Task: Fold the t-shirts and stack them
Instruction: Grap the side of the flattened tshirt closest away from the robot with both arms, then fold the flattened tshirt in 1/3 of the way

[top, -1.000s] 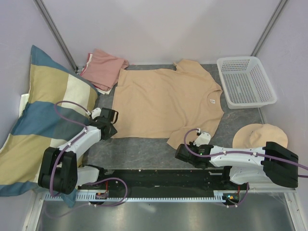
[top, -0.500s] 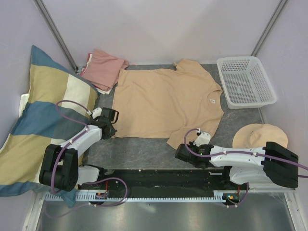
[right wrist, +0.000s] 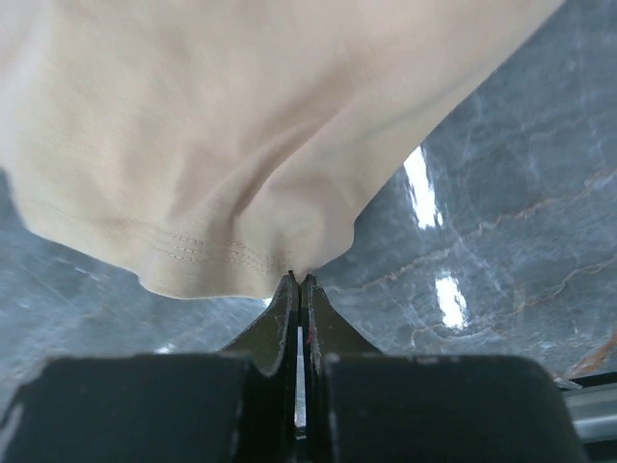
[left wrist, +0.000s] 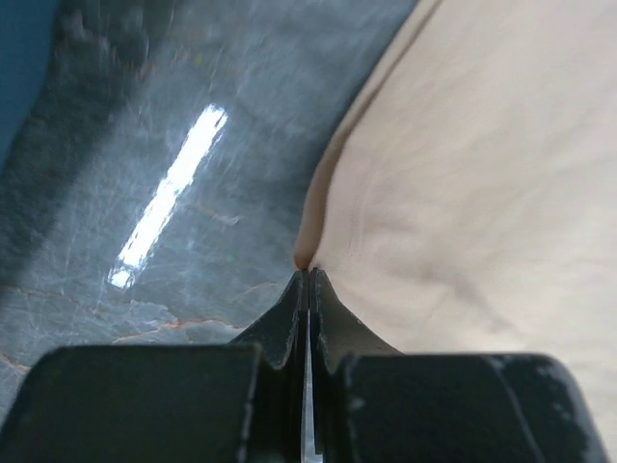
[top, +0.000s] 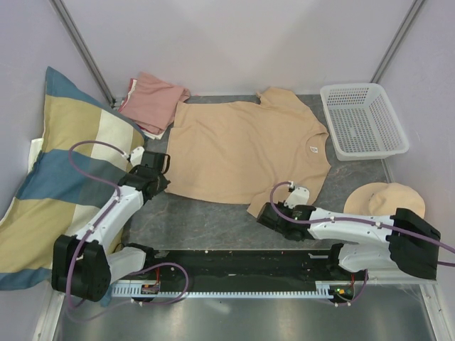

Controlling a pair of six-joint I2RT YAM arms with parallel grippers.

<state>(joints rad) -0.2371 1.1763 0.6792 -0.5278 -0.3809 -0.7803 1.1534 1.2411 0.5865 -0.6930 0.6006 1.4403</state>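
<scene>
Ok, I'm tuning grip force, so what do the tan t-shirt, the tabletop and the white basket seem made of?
The tan t-shirt: soft matte knit, likely cotton jersey; it puckers and shows a double-stitched hem.
The tabletop: polished grey stone or stone-look laminate; veining and sharp glare.
The white basket: probably rigid plastic; moulded lattice walls.

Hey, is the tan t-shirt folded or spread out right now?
Spread out: the tan t-shirt lies flat and unfolded on the table, both sleeves out, neck label showing.

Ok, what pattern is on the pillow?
The pillow has broad blue, yellow and cream stripes; top view shows it best.
</scene>
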